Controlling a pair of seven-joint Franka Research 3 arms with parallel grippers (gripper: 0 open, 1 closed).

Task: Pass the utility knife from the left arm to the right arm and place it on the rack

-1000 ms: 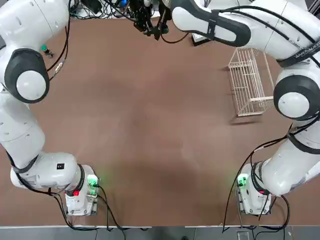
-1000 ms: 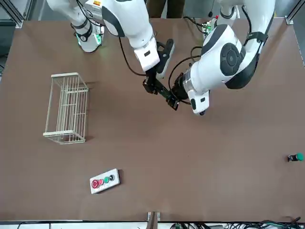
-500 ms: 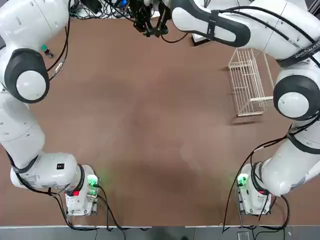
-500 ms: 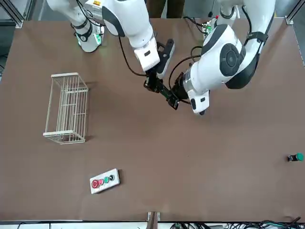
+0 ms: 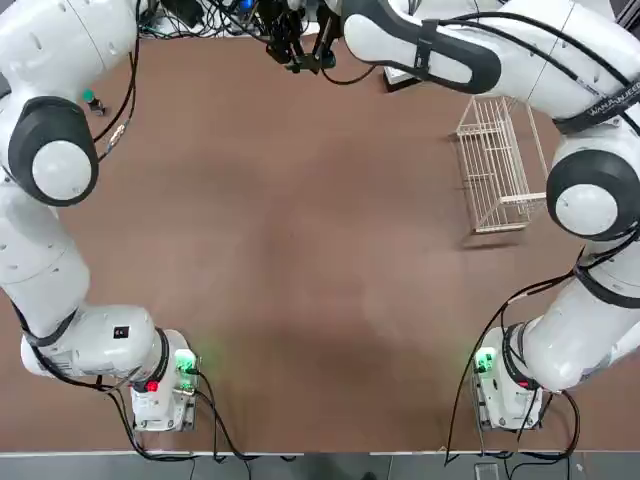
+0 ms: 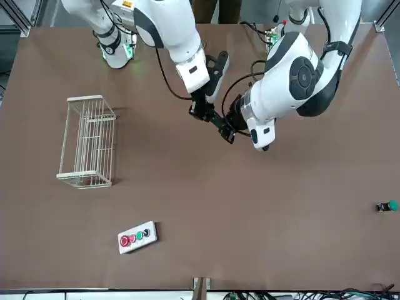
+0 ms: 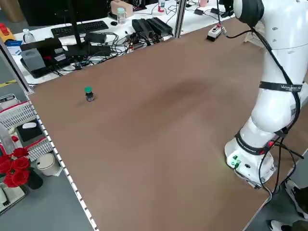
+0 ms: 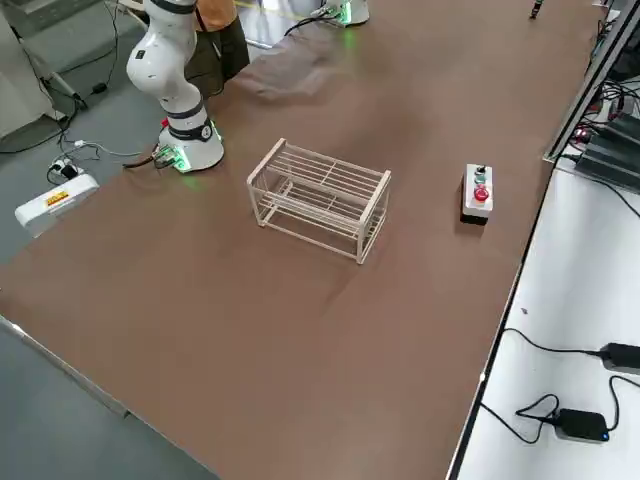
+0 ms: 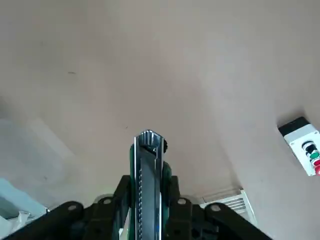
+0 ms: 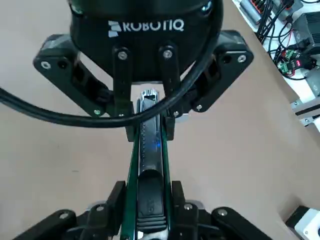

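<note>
The utility knife [image 6: 215,123] hangs in the air over the middle of the table, held between the two grippers. My left gripper [image 6: 227,131] is shut on one end of the knife. My right gripper [image 6: 200,112] is shut on the other end, facing the left one. In the right wrist view the knife [image 10: 149,150] runs from my own fingers [image 10: 119,197] up into the left gripper's fingers [image 10: 170,122]. The left wrist view shows the knife [image 9: 148,170] clamped between its fingers. The white wire rack [image 6: 84,181] stands on the right arm's side, apart from both grippers.
A grey button box [image 6: 137,237] lies near the table's far edge, beyond the rack [image 8: 372,215]. A small green-capped object [image 6: 387,206] sits far off on the left arm's side. Cables and desks line the far side [image 7: 96,43].
The right gripper has stayed where it was on the knife. Both arms hold their places.
</note>
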